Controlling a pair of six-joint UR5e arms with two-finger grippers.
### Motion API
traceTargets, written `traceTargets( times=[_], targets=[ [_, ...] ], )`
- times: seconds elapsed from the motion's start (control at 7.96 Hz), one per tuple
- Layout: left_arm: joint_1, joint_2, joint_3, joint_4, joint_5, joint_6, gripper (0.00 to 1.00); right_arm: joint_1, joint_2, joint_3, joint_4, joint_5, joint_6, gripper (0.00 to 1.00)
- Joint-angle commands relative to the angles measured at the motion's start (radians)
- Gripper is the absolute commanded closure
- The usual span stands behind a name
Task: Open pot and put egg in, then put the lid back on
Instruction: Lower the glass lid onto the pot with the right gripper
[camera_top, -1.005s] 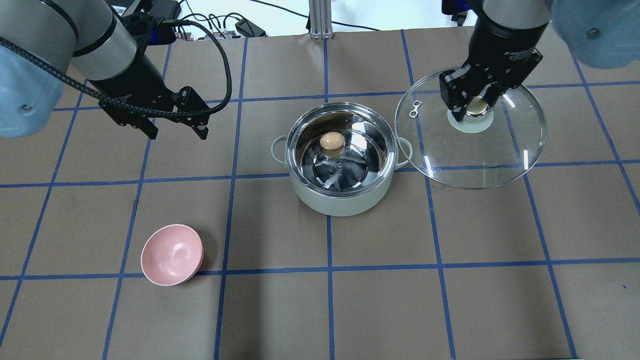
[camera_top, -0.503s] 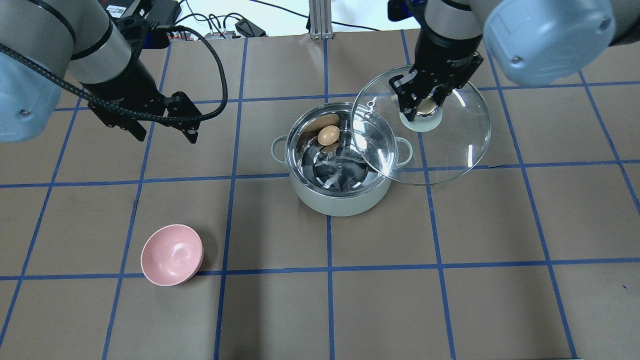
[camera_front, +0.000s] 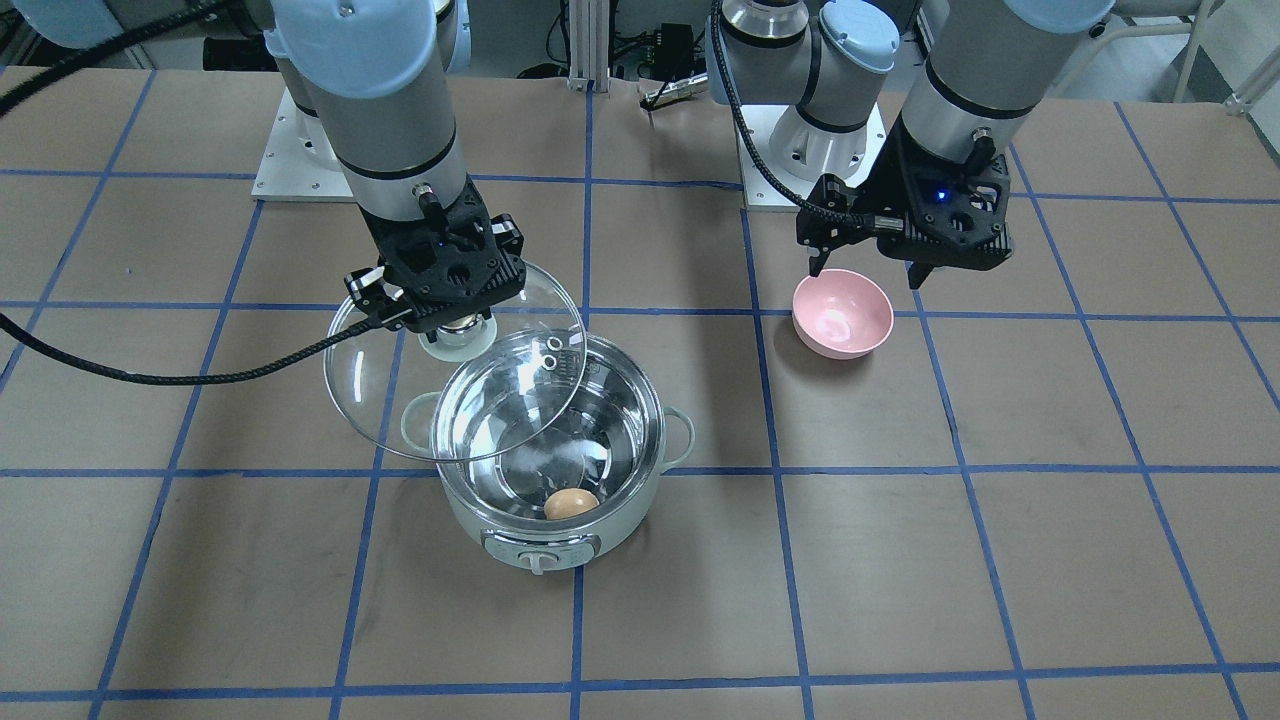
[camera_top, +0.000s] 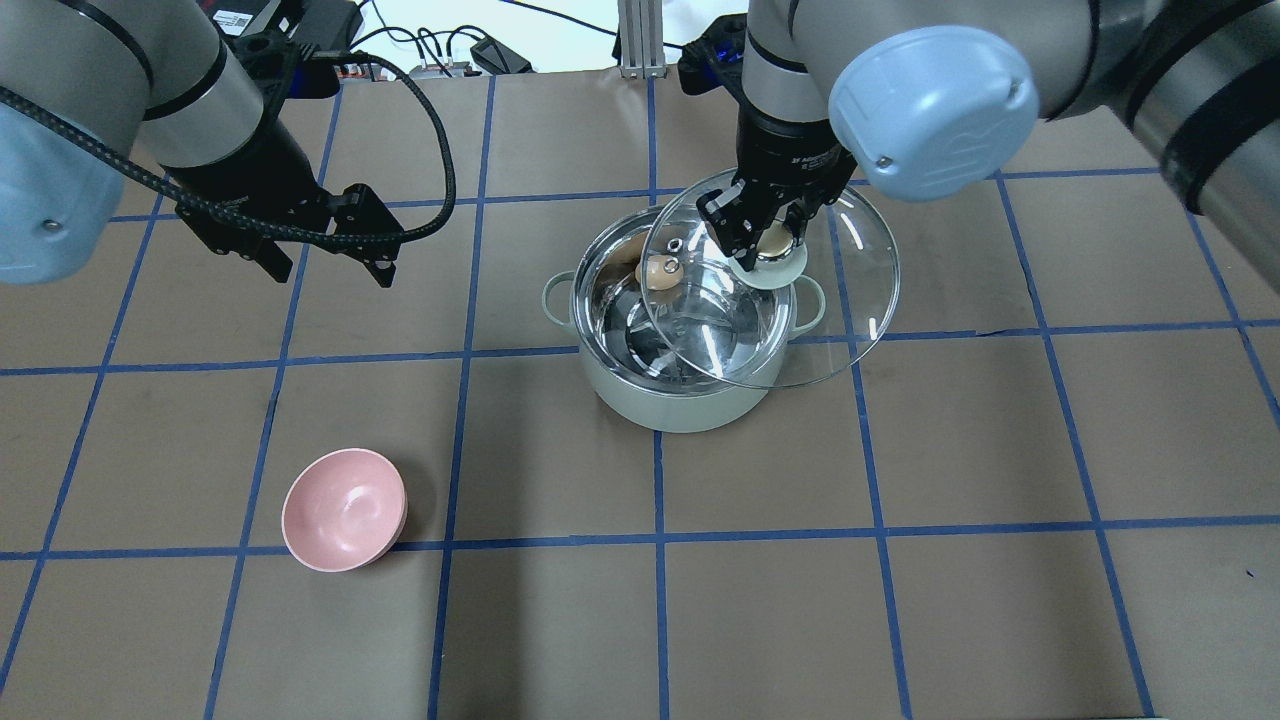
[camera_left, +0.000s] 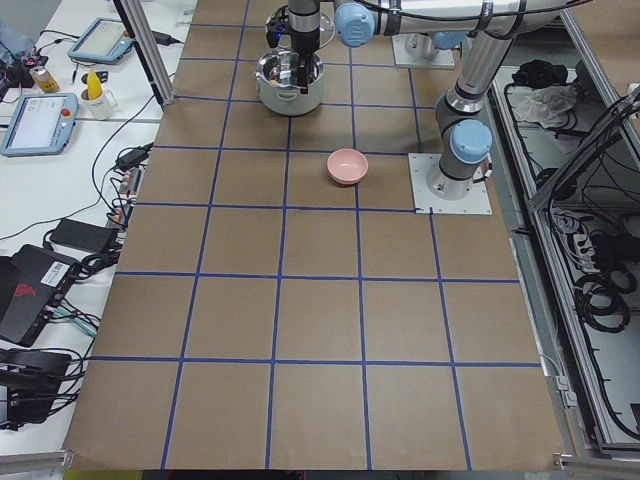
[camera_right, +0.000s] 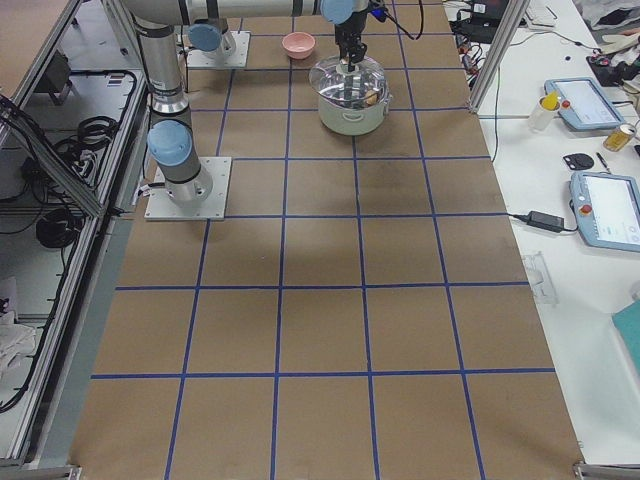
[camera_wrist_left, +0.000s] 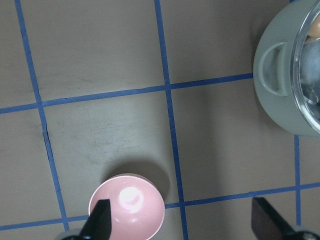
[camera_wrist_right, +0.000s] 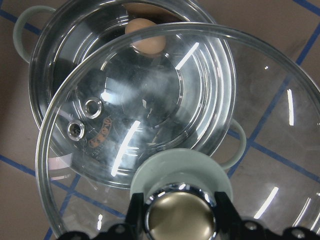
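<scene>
Lid (camera_top: 780, 300): moved half over pot (camera_top: 685, 405), knob (camera_wrist_right: 181, 216) clamped in my right end effector (camera_top: 763, 240).
Egg (camera_top: 660, 272): tan, inside, 11 o'clock.

pot (camera_wrist_left: 280, 95): your left wrist view cuts it off at the right edge; only one loop handle shows.
egg (camera_top: 655, 275): from overhead you see it only through the lid (camera_top: 850, 300) glass.
knob (camera_top: 771, 240): partly covered by the right hand (camera_top: 760, 236).
pink bowl (camera_wrist_left: 127, 207): the wrist view's bottom edge crops its rim.
</scene>
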Motion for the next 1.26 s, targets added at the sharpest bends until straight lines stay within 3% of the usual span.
traceTargets(
  times=[0.0,1.13],
  targets=[
    [0.000,-0.001,0.001,0.002,0.000,0.000,0.00,0.033,0.056,-0.021,-0.032,0.007,-0.003,1.00],
    [0.000,-0.001,0.000,0.002,-0.001,-0.001,0.00,0.064,0.148,-0.044,-0.101,0.054,-0.014,1.00]
  ],
)
